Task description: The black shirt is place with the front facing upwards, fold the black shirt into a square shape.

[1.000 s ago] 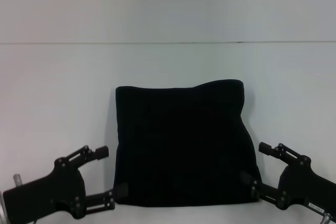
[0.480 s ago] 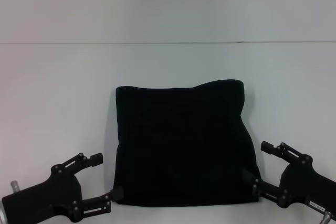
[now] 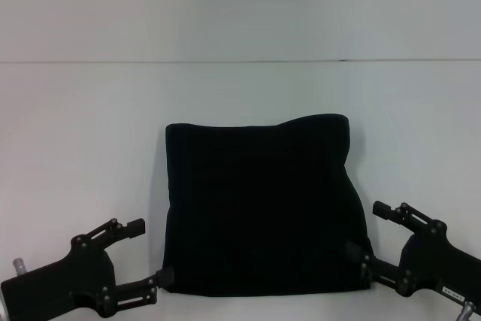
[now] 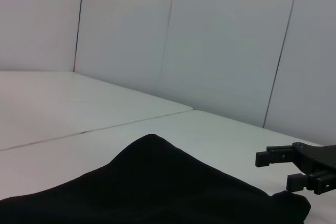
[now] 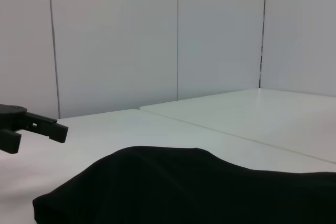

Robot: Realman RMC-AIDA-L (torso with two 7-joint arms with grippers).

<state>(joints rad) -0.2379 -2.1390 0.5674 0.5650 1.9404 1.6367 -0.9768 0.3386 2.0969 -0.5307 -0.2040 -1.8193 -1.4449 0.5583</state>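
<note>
Though folded, black shirt (image 3: 259,204) between claws.

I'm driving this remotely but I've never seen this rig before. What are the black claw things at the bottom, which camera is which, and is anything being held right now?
The wide picture comes from a camera on the robot's head, looking down at a white table. The two black claws at its bottom corners are the robot's own grippers: the left gripper and the right gripper. Both are open, each with one finger at a near corner of the cloth, so nothing is held.

The dark, roughly square patch in the middle is the black shirt, folded and lying flat.

The other two pictures come from cameras on the wrists, low above the table. The left wrist view looks across the shirt to the right gripper; the right wrist view looks across the shirt to the left gripper.
</note>
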